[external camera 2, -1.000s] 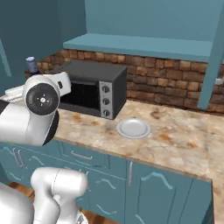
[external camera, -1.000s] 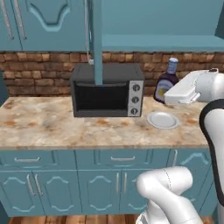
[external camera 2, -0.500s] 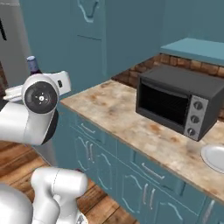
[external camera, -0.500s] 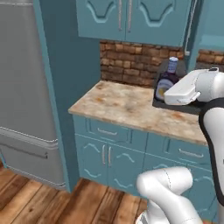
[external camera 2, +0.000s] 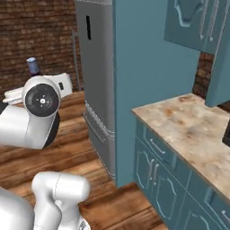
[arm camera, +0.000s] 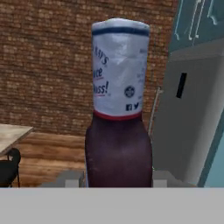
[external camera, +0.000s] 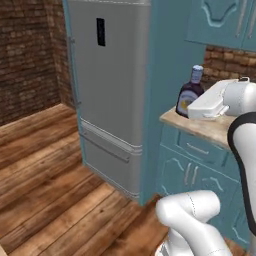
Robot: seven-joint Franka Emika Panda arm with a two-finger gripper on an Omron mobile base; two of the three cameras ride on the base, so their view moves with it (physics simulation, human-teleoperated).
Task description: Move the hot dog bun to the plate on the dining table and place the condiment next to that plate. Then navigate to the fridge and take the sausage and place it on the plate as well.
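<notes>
The arm carries the condiment point(external camera: 189, 94) upright out in front of it, clear of any surface; the gripper point(external camera: 196, 111) is clamped on the bottle's dark lower body, the grey-blue capped neck standing up above the white hand; from the hand's own camera the bottle point(arm camera: 118, 109) looms close, pale printed sleeve on top, dark body below, brick wall behind; the fridge point(external camera: 110, 90) stands tall and grey with its doors closed, just beside a teal cabinet panel point(external camera 2: 152, 76); a beige marbled counter point(external camera 2: 188, 130) runs off to the right over teal drawers; wooden floor point(external camera: 45, 170) stretches out below.
</notes>
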